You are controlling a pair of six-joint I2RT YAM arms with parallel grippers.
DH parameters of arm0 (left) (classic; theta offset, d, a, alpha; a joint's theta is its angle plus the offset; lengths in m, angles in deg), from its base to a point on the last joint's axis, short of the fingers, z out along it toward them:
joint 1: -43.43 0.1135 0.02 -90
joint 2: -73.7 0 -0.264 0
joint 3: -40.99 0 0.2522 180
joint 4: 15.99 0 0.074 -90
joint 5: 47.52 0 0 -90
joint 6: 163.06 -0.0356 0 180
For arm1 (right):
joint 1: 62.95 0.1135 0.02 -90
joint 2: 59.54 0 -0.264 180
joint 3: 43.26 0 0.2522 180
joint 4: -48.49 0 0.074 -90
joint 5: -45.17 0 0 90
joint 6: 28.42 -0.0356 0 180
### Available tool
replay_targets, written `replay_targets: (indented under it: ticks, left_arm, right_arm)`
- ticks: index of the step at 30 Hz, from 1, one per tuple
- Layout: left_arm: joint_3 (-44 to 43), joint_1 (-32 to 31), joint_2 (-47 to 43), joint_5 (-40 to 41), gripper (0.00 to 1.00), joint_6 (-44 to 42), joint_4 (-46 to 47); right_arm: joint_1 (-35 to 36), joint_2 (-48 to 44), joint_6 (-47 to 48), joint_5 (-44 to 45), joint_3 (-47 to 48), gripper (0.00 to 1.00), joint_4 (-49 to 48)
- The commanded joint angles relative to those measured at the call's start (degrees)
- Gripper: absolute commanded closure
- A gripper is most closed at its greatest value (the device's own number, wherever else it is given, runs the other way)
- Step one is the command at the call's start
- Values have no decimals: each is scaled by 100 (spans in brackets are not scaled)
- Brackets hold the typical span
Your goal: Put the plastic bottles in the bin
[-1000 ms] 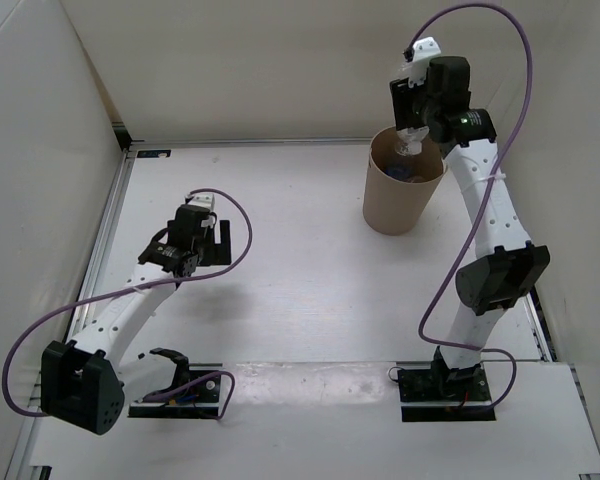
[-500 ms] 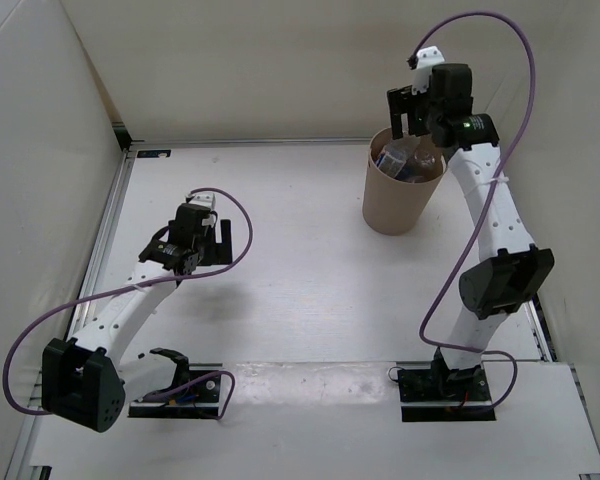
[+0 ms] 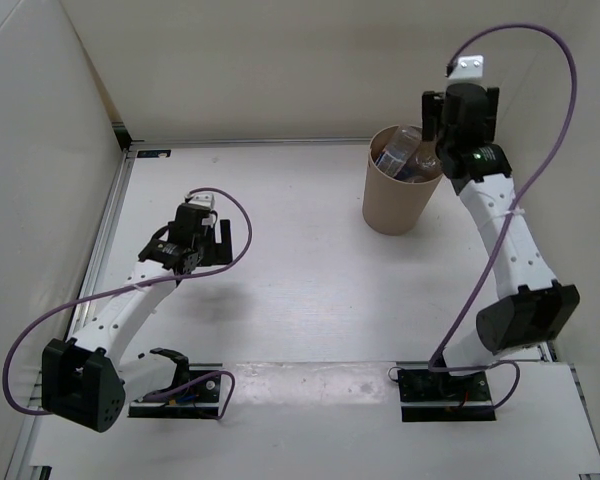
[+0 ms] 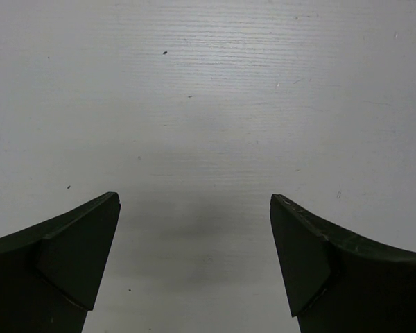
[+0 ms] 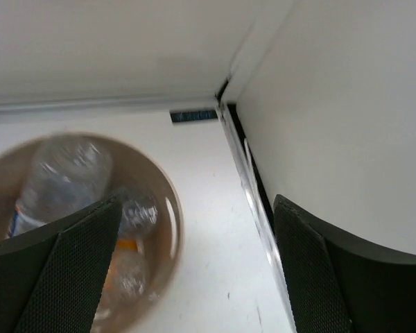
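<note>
Hovering just beside the bin (image 3: 390,208), the right gripper (image 5: 195,205) stands spread wide and empty. The plastic bottles (image 3: 405,152) lie heaped inside the bin. The left gripper (image 4: 194,201), equally splayed and holding nothing, hangs low over the table (image 3: 310,270), well apart, probably to keep out of the way.

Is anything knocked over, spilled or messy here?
Nothing looks wrong. The bin stands upright, and the plastic bottles lie jumbled inside it, one leaning up by the rim. That is a bit untidy, but nothing looks spilled or broken.
</note>
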State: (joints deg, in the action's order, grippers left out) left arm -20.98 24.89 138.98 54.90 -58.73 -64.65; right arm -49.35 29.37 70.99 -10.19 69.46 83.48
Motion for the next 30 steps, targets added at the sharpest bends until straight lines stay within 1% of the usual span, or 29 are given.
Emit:
replay_targets:
  ticks: [1,3,4,6,7,8,9,10,11,14,15,18,19,21,22,25,29,30]
  left_arm:
    - [-338,9,-32,154,0,53,-52]
    - [-409,18,-50,269,0,-9,-105]
    - [-513,44,-59,339,0,-87,-131]
    - [-593,35,-24,435,0,-228,-140]
    - [-698,53,11,480,0,-307,-140]
    - [-734,53,20,584,0,-360,-158]
    - [-830,70,38,646,0,-387,-175]
    - [-892,70,73,708,0,-387,-176]
    - [-936,96,90,874,0,-387,-193]
    - [-1129,245,100,1007,0,-334,-202]
    - [-1147,281,91,1025,0,-317,-211]
    - [-1287,544,-15,1007,0,-212,-202]
    - [-1331,728,-50,1007,0,-168,-254]
    - [-1402,878,-295,825,0,25,-202]
    - [-1393,1123,-401,753,0,44,-63]
    - [-1341,1475,-586,656,0,175,53]
    - [-1227,1801,-796,857,0,622,298]
    - [-1122,1811,-1015,867,0,641,351]
  right_arm:
    - [-411,-767,-808,-434,-524,10,668]
    - [-673,-1302,-1088,-772,-1104,10,1118]
    - [-719,-1445,-1116,-1113,-1281,10,1189]
    - [-893,-1988,-1283,-1318,-1930,10,1444]
    - [-956,-2087,-1319,-1414,-2063,10,1523]
    - [-1261,-2410,-1328,-1737,-2395,10,1837]
    - [-1290,-2482,-1284,-2193,-2494,10,1901]
    - [-1560,-2579,-1232,-2424,-2574,10,1954]
    - [-1954,-2728,-1196,-2983,-2731,10,2050]
    - [-2300,-2940,-1196,-3417,-2908,10,2350]
    - [-2579,-2958,-1178,-3611,-2935,10,2472]
    - [-2819,-2923,-1108,-3490,-3014,10,2614]
    - [-2846,-2801,-1091,-3107,-2979,10,2805]
    - [-2907,-2730,-1143,-2736,-2935,10,3026]
    - [-2934,-2677,-1108,-2690,-2909,10,3123]
    - [-3065,-2773,-1126,-2760,-2978,10,3220]
    - [-3031,-2940,-1265,-2761,-3058,10,3378]
    - [-2996,-2966,-1284,-2734,-3067,10,3396]
